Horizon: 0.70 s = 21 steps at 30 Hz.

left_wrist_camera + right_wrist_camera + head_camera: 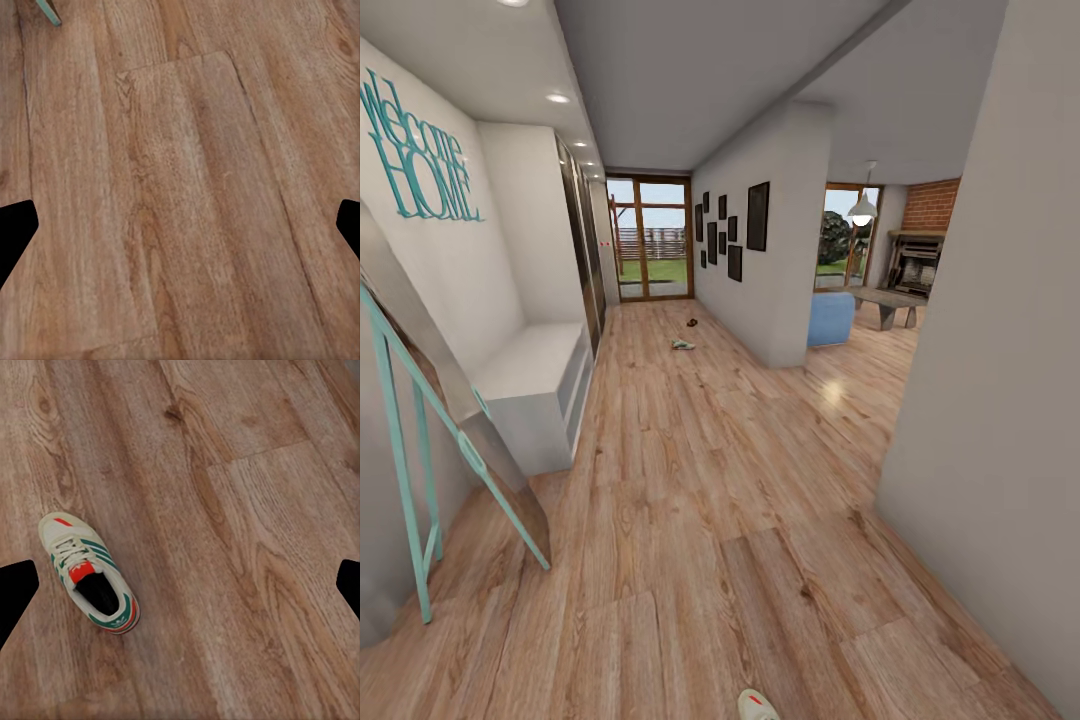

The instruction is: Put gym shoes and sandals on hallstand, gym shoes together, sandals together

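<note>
One gym shoe point(88, 573) is seen lying upright on its sole on the corridor floor point(247, 547) beneath the right hand point(180, 585), its long axis set diagonally and offset toward one fingertip, so the right arm is judged the nearer. Its toe point(757, 705) is glimpsed at the near edge of the head view. Both hands are spread wide and empty. The hallstand point(540, 385) stands ahead against the left wall; another shoe point(682, 344) and a sandal point(691, 322) are seen far down the corridor.

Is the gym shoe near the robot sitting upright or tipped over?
Upright: in the right wrist view the gym shoe rests sole-down on the corridor floor, laces and opening facing up.
</note>
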Tool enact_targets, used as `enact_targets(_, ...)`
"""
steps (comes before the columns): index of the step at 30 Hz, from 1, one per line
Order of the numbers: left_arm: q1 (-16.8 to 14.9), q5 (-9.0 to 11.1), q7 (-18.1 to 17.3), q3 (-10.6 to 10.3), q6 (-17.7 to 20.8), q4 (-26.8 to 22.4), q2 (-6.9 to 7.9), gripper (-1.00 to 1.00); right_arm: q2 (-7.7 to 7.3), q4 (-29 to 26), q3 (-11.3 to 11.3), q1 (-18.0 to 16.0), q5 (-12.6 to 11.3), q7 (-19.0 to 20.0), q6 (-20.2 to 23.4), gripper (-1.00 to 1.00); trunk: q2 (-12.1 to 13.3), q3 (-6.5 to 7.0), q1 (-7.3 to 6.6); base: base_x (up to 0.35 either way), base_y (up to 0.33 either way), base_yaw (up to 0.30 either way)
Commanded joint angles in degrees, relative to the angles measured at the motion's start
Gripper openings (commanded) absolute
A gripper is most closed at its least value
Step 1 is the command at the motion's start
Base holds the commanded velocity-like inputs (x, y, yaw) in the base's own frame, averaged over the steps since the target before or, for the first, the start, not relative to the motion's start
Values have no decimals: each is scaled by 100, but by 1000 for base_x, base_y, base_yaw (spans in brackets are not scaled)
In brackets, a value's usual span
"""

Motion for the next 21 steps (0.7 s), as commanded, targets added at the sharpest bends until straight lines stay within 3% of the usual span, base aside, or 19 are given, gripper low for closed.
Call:
enact_targets(1, -4, 5, -8, 16, -18, 5, -1, 100, -1, 3, -6, -3, -1, 2, -16, 100, -3, -6, 0, 0, 0, 0)
enact_targets(10, -38, -4, -7, 5, 1, -6, -10, 100, -29, -99, -12, -23, 2, 23, -3, 100, -3, -6, 0, 0, 0, 0)
enact_targets(14, -277, -52, -16, -28, 69, -22, -15, 100, -76, -580, -13, -247, 272, 47, 22, 100, -3, -6, 0, 0, 0, 0)
enact_targets(21, -976, -61, -19, -47, 220, -30, -11, 100, -63, -942, 0, -698, 885, 73, 71, 100, -3, -6, 0, 0, 0, 0)
